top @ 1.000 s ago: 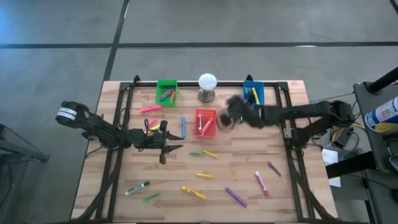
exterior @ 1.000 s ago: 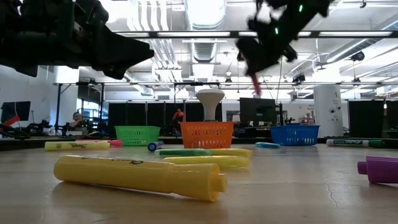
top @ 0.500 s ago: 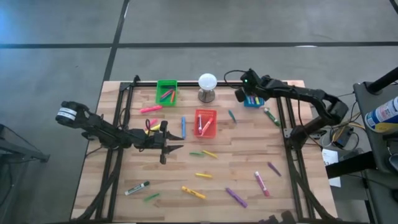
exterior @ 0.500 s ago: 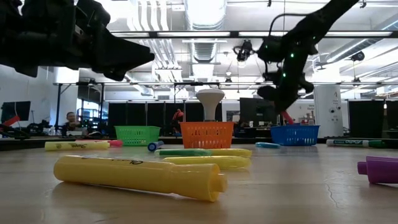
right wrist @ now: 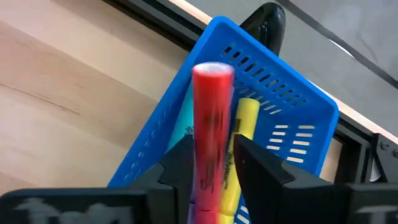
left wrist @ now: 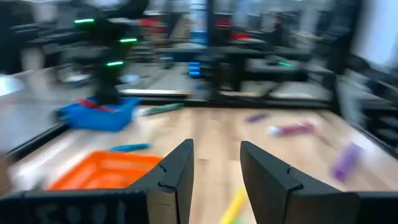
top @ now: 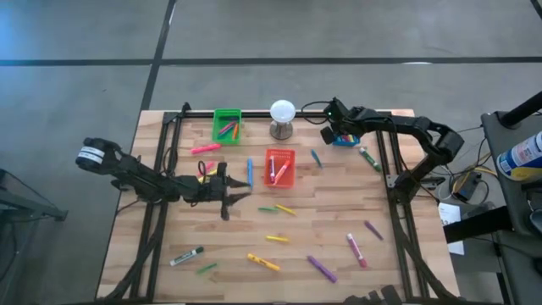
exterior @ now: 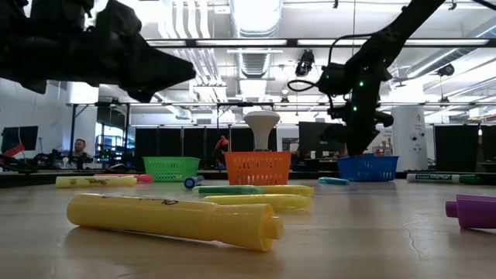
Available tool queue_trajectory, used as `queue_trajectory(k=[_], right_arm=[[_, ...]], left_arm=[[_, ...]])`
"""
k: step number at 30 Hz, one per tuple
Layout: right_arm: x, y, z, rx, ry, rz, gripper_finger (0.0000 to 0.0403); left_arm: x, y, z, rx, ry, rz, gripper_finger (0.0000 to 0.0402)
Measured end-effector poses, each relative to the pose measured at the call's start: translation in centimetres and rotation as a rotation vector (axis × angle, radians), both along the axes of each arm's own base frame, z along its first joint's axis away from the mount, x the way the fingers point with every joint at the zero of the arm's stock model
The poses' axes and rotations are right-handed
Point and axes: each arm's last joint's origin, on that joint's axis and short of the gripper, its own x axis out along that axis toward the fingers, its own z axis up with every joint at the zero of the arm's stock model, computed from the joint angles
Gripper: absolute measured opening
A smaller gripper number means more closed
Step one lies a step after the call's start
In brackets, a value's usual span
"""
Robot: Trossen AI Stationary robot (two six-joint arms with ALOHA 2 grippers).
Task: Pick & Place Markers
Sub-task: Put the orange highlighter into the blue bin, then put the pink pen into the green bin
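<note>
Right end effector (top: 332, 134) is over the blue bin (right wrist: 273, 118) at the back of the surface, fingers on either side of a red marker (right wrist: 211, 118) standing in the bin; can't tell if it's gripped. Left end effector (left wrist: 214, 171) hangs open near the orange bin (top: 279, 167), holding nothing. Other markers (top: 275, 240) lie scattered on the wood.

No lettering can be read: dark print runs along the yellow highlighter (exterior: 174, 218) and the red marker (right wrist: 212, 124), but neither line is legible.
</note>
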Motion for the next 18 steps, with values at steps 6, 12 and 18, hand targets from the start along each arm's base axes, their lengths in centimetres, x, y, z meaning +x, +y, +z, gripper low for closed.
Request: queue_trajectory(k=[6, 12, 18], right_arm=[[-0.5, 0.3, 0.8, -0.001, -0.005, -0.011, 0.0152], [-0.9, 2.6, 2.2, 0.013, -0.026, 0.049, 0.0122], [-0.9, 8.6, 1.9, -0.091, -0.154, 0.234, 0.0045]], left_arm=[[0.0, 0.3, -0.3, -0.004, 0.039, 0.111, 0.0126], [-0.1, 0.3, -0.4, 0.007, 0.052, 0.103, 0.0126], [-0.7, 0.2, 0.0, 0.034, 0.156, 0.099, 0.0093]])
